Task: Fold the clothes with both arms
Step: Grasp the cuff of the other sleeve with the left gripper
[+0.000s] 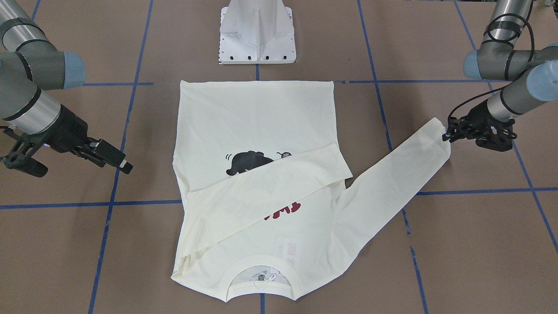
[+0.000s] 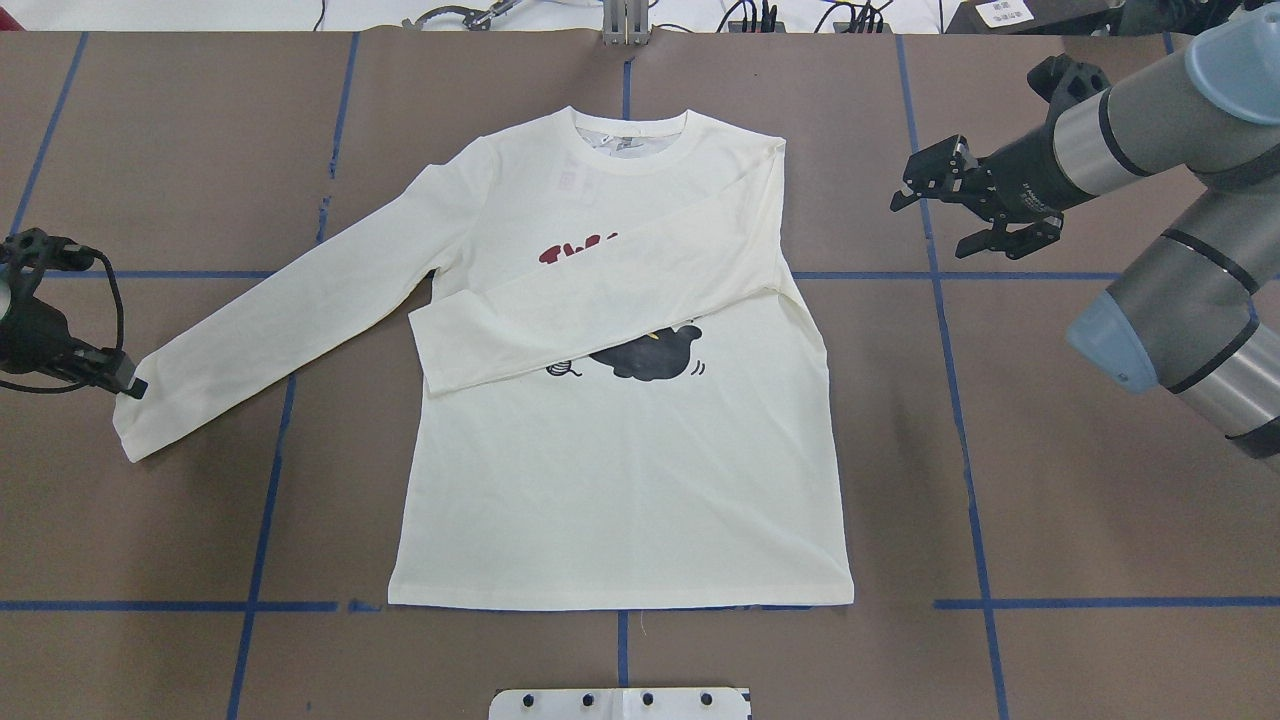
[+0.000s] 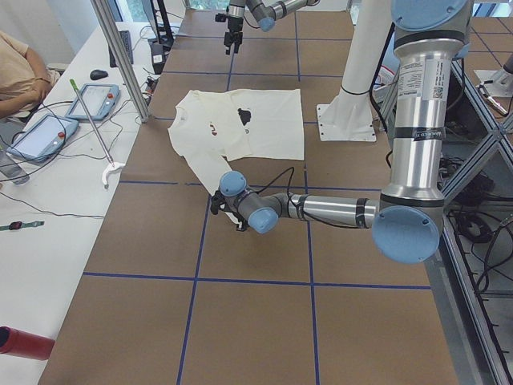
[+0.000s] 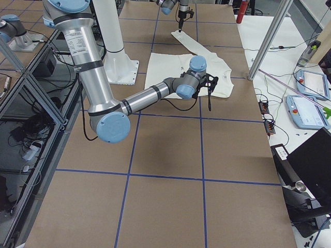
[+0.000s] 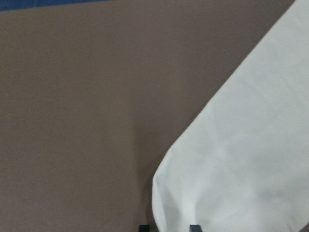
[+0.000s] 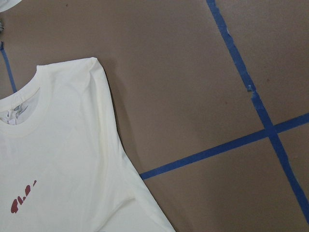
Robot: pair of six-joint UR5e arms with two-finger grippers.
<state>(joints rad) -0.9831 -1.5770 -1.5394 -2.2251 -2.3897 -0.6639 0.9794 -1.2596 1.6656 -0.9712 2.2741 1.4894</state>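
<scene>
The cream long-sleeved T-shirt point(image 2: 620, 480) lies flat, print up, collar away from the robot. One sleeve point(image 2: 600, 300) is folded across the chest and covers part of the black cat print point(image 2: 650, 355) and the red lettering point(image 2: 575, 250). The other sleeve point(image 2: 290, 320) stretches out toward my left arm. My left gripper point(image 2: 128, 385) is closing on that sleeve's cuff; the left wrist view shows the cuff point(image 5: 241, 159) between the fingertips point(image 5: 193, 227). My right gripper point(image 2: 930, 222) is open and empty, above the table beside the shirt's shoulder. It also shows in the front view point(image 1: 85, 170).
The white pedestal base point(image 1: 257, 35) stands at the robot's edge, just past the shirt's hem. Blue tape lines point(image 2: 960, 400) cross the brown table. A side bench with tablets point(image 3: 48, 132) and a metal post point(image 3: 120, 56) lies beyond the far edge.
</scene>
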